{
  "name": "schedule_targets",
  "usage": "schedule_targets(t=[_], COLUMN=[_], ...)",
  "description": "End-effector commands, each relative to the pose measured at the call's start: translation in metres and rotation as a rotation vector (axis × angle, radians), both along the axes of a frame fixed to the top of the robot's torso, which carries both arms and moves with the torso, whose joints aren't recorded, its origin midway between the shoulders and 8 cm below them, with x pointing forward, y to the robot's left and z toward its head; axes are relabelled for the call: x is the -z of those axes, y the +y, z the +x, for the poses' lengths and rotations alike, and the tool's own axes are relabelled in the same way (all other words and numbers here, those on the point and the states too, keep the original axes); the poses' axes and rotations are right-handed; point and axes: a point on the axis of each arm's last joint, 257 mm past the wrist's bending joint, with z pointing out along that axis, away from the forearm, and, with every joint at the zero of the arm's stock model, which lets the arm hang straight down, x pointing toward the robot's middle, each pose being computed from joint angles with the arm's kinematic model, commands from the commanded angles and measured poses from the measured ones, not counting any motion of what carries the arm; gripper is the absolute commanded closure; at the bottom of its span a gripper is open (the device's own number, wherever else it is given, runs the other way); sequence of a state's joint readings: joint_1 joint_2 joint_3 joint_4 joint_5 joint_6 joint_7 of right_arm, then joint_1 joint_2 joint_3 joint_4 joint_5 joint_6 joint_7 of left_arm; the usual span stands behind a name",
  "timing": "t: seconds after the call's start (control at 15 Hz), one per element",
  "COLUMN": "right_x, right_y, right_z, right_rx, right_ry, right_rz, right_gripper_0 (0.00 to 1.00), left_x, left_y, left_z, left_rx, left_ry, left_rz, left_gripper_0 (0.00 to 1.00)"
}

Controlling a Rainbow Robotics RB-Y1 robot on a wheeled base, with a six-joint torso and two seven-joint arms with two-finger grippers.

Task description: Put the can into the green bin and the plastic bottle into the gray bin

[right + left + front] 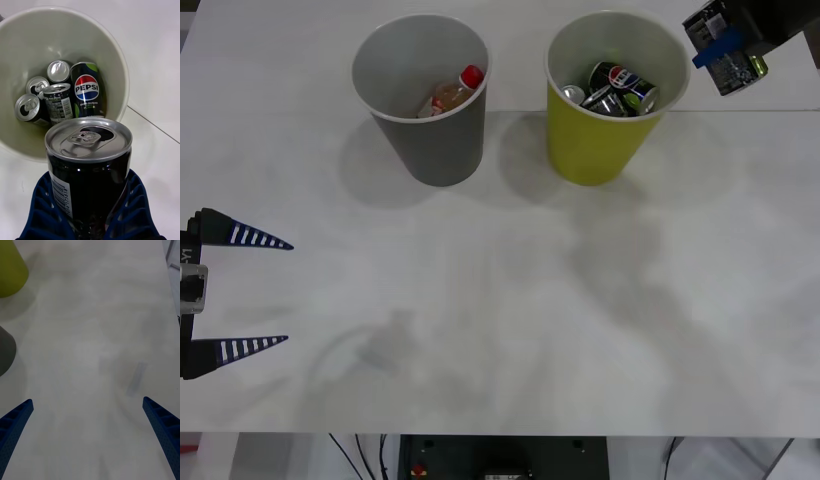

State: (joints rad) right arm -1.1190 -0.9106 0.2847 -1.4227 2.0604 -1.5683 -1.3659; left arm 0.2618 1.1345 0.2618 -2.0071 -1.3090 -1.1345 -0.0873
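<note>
Right gripper [723, 52], blue ribbed fingers, is clamped on the slim dark aluminium can [736, 68] with the silver pull-tab top, held in the air just beside the far right rim of the tapered yellow-green plastic bin [592, 150]. In the right wrist view the gripper [92, 221] has a finger on each side of the can's [89, 168] body, barcode strip on the side; the silver lid faces the camera, so the long axis runs up out of the fingers. In the front view it sits tilted, with a yellow-green patch at its outer end.

Green bin [120, 67]: smooth pale inside and rim, standing upright and open on the matte white table [500, 330]. Already holds several small cans: a dark Pepsi can with round red-white-blue logo [87, 90] leaning against the wall, and silver-topped ones [59, 71] packed beside it. They cover most of the bin floor.

Dark gray tapered plastic bin [435, 140] stands just left of the green one, near but not touching. The small clear plastic bottle with a red cap [452, 93] and orange-tinted contents lies slanted inside it, cap toward the right wall.

Left gripper [240, 292] hovers at the table's left edge, well apart from both bins, fingers [17, 420] spread wide, nothing between them.
</note>
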Motion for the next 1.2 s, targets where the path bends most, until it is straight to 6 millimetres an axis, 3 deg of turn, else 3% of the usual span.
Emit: schedule_targets(t=[0.07,0.53,0.73,0.8,0.93,1.2], right_x=[-0.003,-0.001,0.005,0.005,0.005,0.005], right_y=[0.021,0.079,0.084,0.085,0.086,0.083], right_z=[0.023,0.053,0.051,0.051,0.05,0.039], right_rx=[-0.008,-0.065,-0.079,-0.089,-0.096,-0.134], right_ry=[-0.012,-0.043,-0.033,-0.034,-0.032,-0.004], right_rz=[-0.013,-0.021,-0.038,-0.042,-0.038,-0.041], right_gripper_0=[1.0,1.0,1.0,0.91,0.0,0.0], left_x=[0.0,0.0,0.0,0.0,0.0,0.0], left_y=[0.0,0.0,0.0,0.0,0.0,0.0], left_z=[0.0,0.0,0.0,0.0,0.0,0.0], left_rx=[0.0,0.0,0.0,0.0,0.0,0.0], left_ry=[0.0,0.0,0.0,0.0,0.0,0.0], left_rz=[0.0,0.0,0.0,0.0,0.0,0.0], left_gripper_0=[0.0,0.0,0.0,0.0,0.0,0.0])
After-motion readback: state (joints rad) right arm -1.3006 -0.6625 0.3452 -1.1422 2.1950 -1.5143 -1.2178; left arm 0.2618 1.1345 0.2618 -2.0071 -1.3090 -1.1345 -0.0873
